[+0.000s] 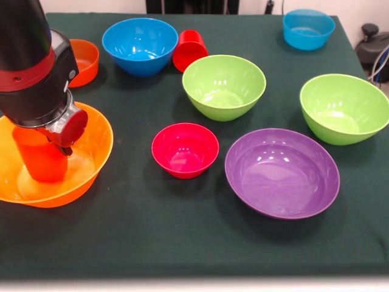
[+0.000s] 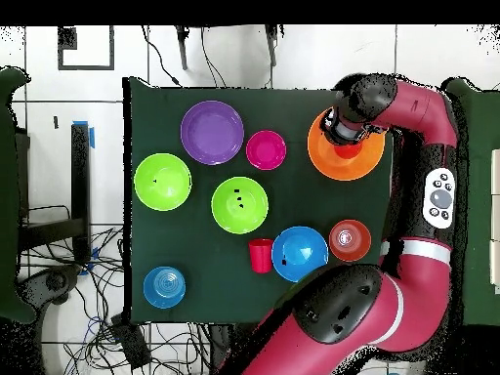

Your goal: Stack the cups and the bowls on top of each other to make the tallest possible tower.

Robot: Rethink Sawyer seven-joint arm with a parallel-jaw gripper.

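In the front view, the gripper [image 1: 61,141] is seen lowered into the big orange bowl [image 1: 91,155] at the left edge of the table [image 1: 182,243], with the orange cup [image 1: 37,159] standing upside down inside that bowl, directly beneath and against the gripper's red pad. Whether the cup is clamped or the fingers are parted cannot be told, since they are hidden by the wrist housing. The small crimson bowl [image 1: 185,149] is set apart on the dark green cloth, between the big orange bowl and the wide purple bowl [image 1: 282,173]. Two lime green bowls [image 1: 223,86] [image 1: 344,107], two blue bowls [image 1: 140,45] [image 1: 308,28], a small orange bowl [image 1: 85,61] and the red cup [image 1: 189,50], lying on its side, are spread further back. In the overhead view, the arm [image 2: 430,117] is shown bending round over the big orange bowl [image 2: 322,156], and the cup is largely covered by the wrist. A tiled floor [image 2: 78,98] and most of the loose cables [image 2: 98,332] around the table are revealed only here, while the cup's position in the bowl is clearer from the front.
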